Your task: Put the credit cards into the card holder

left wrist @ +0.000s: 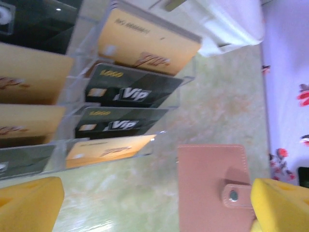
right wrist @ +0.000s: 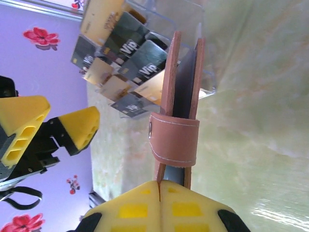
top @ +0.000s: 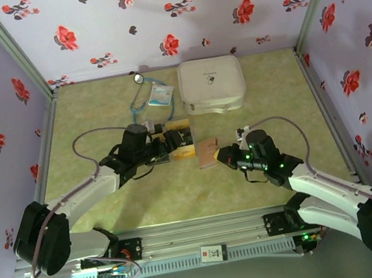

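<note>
Right gripper [right wrist: 159, 187] pinches the card holder [right wrist: 174, 140] at its 12 o'clock; left gripper [left wrist: 154, 207], spread, has credit cards [left wrist: 128, 92] at 11 o'clock.

Left wrist view: credit cards [left wrist: 126, 93] in clear rack [left wrist: 186, 77] run off left edge. Small lettering blurred. Card holder [left wrist: 207, 179] cut by bottom edge, strap end behind a fingertip [left wrist: 282, 203] of left gripper [left wrist: 155, 205]. Right wrist view: card holder's lower edge buried between right gripper [right wrist: 159, 193] pads. Top view: credit cards too small to count.

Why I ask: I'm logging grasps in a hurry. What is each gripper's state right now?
Left gripper: open, holding nothing.
Right gripper: closed on the card holder.
</note>
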Motion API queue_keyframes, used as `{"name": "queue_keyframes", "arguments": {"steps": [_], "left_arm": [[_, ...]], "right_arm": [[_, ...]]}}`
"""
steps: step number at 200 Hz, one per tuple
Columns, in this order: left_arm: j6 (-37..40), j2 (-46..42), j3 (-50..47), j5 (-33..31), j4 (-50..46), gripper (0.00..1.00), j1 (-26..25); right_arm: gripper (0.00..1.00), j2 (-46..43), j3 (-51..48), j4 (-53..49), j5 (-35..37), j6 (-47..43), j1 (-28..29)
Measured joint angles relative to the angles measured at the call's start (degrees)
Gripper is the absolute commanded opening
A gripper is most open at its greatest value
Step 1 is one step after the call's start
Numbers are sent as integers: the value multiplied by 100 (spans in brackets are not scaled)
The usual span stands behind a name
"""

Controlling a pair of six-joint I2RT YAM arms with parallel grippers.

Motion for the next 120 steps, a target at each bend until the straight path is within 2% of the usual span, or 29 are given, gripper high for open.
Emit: {"name": "queue_keyframes", "arguments": {"steps": [68,120], "left_arm": [[-737,555,138,205,949,90,-170],[-1246,870,173,247,1690,75,-236]], "right_arm": [[0,422,577,758,-271,490,17],[0,621,855,1056,-315,557,155]]}}
